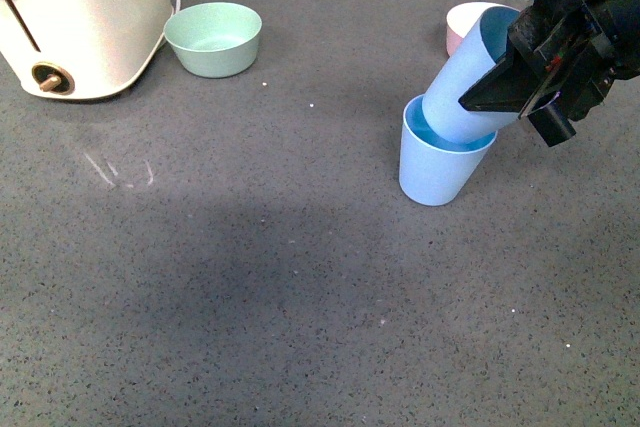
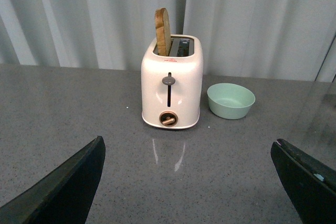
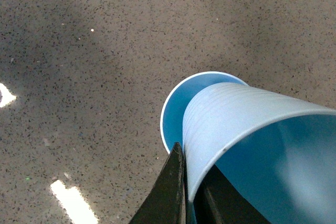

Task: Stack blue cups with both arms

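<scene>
One light blue cup (image 1: 436, 169) stands upright on the grey table, right of centre. My right gripper (image 1: 512, 89) is shut on the rim of a second blue cup (image 1: 468, 87), which tilts with its base dipped into the standing cup's mouth. In the right wrist view the held blue cup (image 3: 236, 124) fills the lower right, its wall pinched between black fingers (image 3: 170, 187), with the standing cup's rim (image 3: 170, 108) behind it. The left gripper (image 2: 189, 182) is open over bare table, its fingers (image 2: 68, 182) wide apart; it does not show in the front view.
A cream toaster (image 1: 75, 17) with a slice in its slot stands at the far left, seen also as the toaster (image 2: 171, 85) in the left wrist view. A green bowl (image 1: 213, 38) sits beside it. A pink bowl (image 1: 465, 22) lies behind the cups. Curtains hang behind the table.
</scene>
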Controlling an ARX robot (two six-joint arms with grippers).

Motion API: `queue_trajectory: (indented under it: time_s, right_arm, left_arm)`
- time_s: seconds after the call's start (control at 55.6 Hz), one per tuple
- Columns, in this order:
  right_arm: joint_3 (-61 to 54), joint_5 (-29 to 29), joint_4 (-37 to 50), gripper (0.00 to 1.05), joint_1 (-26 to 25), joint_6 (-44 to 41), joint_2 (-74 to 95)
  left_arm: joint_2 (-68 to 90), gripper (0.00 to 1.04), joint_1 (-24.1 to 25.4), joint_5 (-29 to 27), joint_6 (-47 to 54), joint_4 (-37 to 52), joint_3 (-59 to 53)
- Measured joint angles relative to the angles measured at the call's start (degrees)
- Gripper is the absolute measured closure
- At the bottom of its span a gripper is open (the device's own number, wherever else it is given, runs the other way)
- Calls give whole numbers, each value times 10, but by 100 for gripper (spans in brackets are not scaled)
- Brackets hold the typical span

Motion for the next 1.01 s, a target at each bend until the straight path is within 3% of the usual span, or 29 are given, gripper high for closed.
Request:
queue_trajectory:
  time_s: [0.072,0.162,0.324,0.431,0.593,0.665,0.881,0.953,1.007]
  right_arm:
    - [0,-1,4,92,1,4,1]
    - [0,-5,10,72,3,9,1]
    - [0,-10,22,52,1,13,-5]
    - [-11,-8,56,30,-14,37,-43]
    - [-66,83,153,8,-50,74,-131]
    - [-102,123,187,9,-67,89,-176]
    - [-122,132,198,9,-72,104,-198]
    - [-182,227,354,20,-67,173,-197]
    - [-234,259,459,29,-68,227,-206]
  left_arm:
    - [0,9,0,0,0,0,0]
    - [0,9,0,0,0,0,0]
    - [0,9,0,0,0,0,0]
    - [0,9,0,0,0,0,0]
    - [0,9,0,0,0,0,0]
    - [0,9,0,0,0,0,0]
    - [0,9,0,0,0,0,0]
    - [0,9,0,0,0,0,0]
    - [0,9,0,0,0,0,0]
